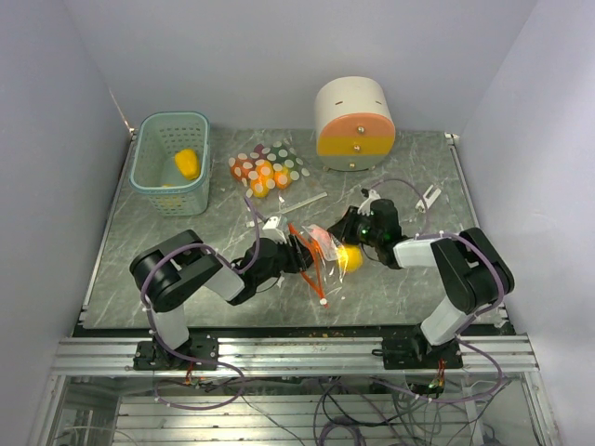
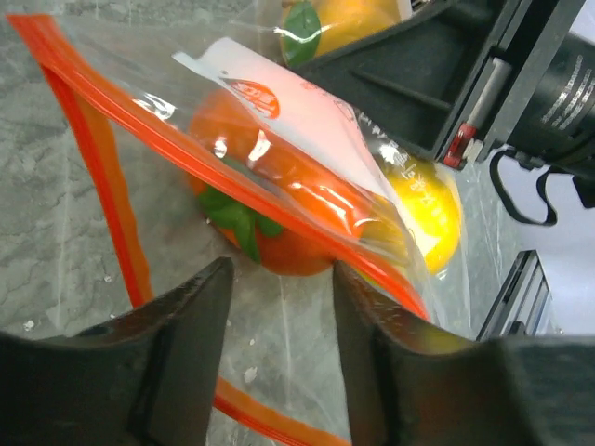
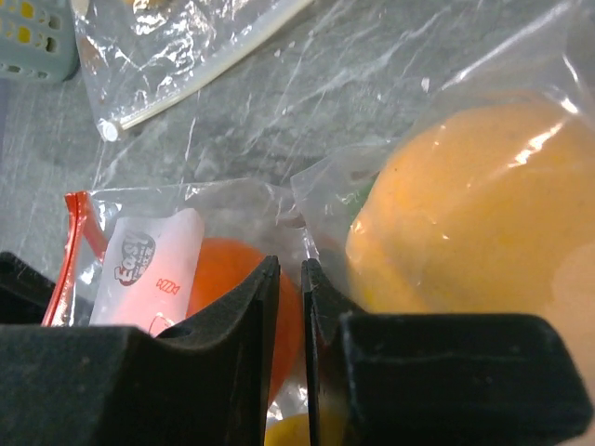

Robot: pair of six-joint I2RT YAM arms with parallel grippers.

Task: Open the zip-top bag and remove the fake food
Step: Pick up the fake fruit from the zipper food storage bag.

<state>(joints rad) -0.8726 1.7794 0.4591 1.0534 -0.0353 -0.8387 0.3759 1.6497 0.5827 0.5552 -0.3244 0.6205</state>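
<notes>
The clear zip-top bag [image 1: 321,249] with an orange zip strip [image 2: 102,177] lies mid-table between my two grippers. Inside it is fake food: an orange fruit [image 2: 279,209] with green leaves, a yellow one [image 2: 429,218] and a larger yellow-orange one [image 3: 474,204]. My left gripper [image 2: 279,279] is open just inside the bag's mouth, over the clear film, a little short of the orange fruit. My right gripper [image 3: 290,265] is shut on a fold of the bag's film, between the orange fruit [image 3: 223,269] and the yellow-orange one. In the top view the grippers [image 1: 302,253] [image 1: 350,236] face each other across the bag.
A teal basket [image 1: 169,186] at the back left holds a yellow piece [image 1: 187,163]. A second clear bag of fake fruit [image 1: 268,169] lies behind the work spot. The cream-and-orange round container [image 1: 355,123] stands at the back. A small white part [image 1: 429,197] lies at the right.
</notes>
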